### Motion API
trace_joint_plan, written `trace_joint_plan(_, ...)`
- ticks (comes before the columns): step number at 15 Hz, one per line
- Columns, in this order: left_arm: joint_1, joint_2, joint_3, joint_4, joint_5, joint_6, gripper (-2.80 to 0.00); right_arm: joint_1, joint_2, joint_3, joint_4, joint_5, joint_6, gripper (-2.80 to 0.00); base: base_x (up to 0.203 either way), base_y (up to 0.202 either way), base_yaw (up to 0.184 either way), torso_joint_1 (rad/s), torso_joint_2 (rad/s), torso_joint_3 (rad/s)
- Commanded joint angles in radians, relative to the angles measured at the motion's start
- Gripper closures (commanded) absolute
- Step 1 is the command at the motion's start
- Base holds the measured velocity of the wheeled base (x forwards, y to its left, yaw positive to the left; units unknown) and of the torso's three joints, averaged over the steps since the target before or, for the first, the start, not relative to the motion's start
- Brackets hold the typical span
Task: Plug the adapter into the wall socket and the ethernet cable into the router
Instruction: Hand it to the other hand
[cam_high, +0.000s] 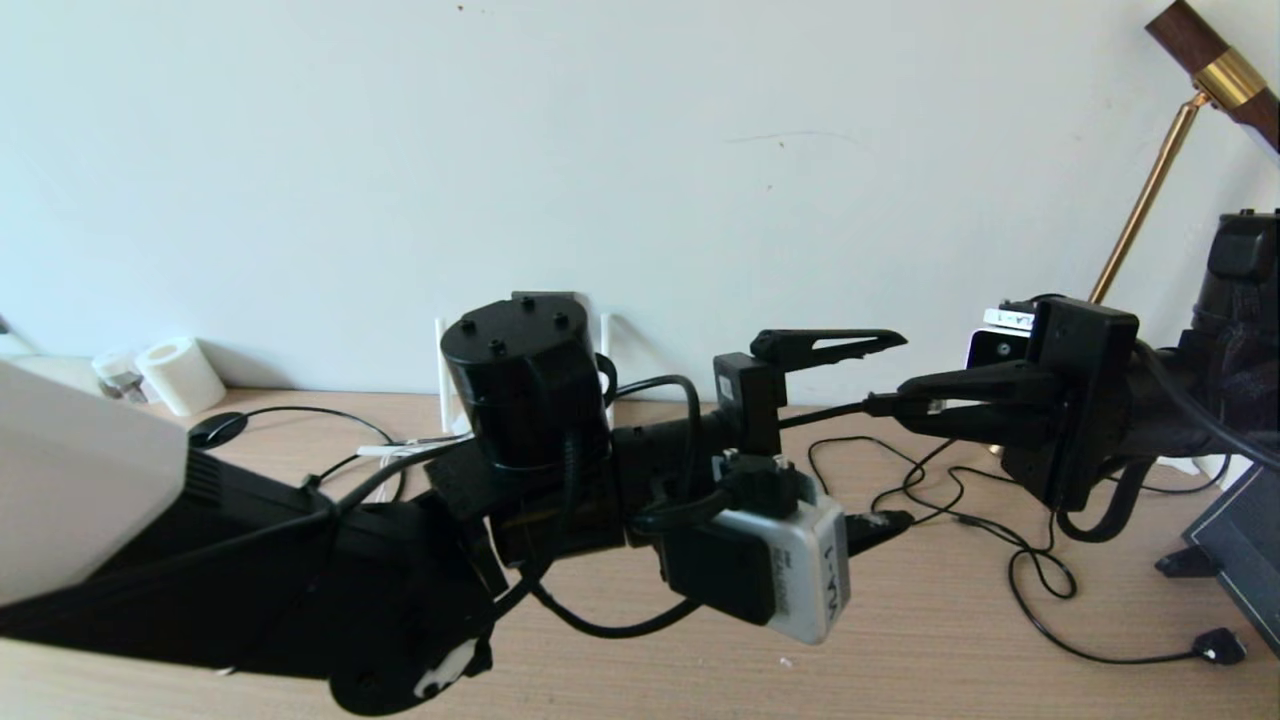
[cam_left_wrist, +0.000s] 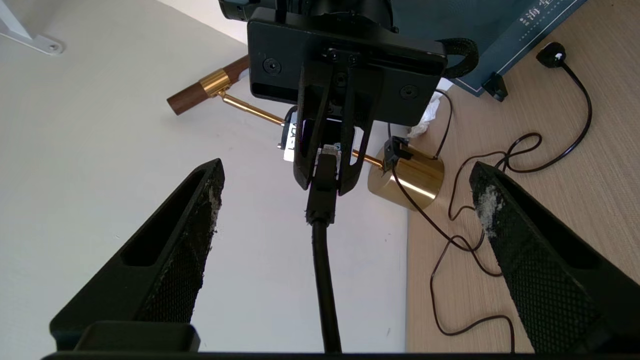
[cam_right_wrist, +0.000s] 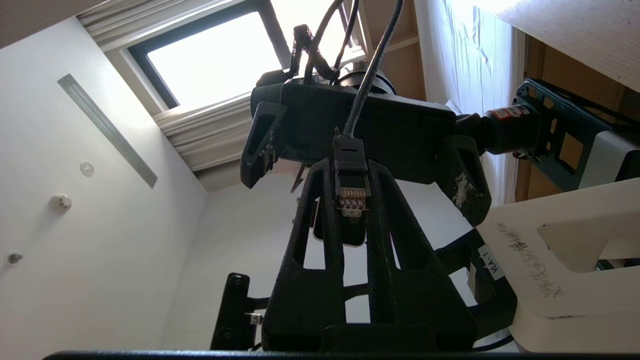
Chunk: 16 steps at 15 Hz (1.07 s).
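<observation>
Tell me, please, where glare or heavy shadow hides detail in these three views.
Right wrist view: the window is blown out white, leaving the right claw nearly a silhouette around the ethernet cable plug. Head view: even light, but the black arms lose surface detail. Left wrist view: soft daylight, a bright sheen on the brass lamp base.

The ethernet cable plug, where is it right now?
The ethernet cable plug is pinched in the right gripper, held above the desk right of centre in the head view, facing the open left gripper.
</observation>
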<state>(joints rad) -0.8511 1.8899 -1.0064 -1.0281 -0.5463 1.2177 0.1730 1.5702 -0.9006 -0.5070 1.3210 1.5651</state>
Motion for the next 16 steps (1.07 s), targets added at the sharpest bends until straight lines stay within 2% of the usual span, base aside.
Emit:
trace_joint_plan(1, 0.0, 0.005, -0.001, -0.006, -0.003, 0.006, -2.8, 0.0, 0.005, 0.003, -0.004, 0.007, 0.001, 0.0, 0.0, 0.0, 0.0, 0.0, 0.0, 0.0)
trace_joint_plan(15, 0.005, 0.009, 0.017, -0.006, -0.003, 0.006, -2.8, 0.0, 0.004, 0.017, -0.004, 0.006, -0.011, 0.0, 0.0, 0.0, 0.0, 0.0, 0.0, 0.0)
trace_joint_plan(16, 0.007, 0.011, 0.017, -0.006, -0.003, 0.005, 0.0, 0.002, 0.002, 0.019, -0.004, 0.006, -0.011, 0.0, 0.0, 0.0, 0.0, 0.0, 0.0, 0.0)
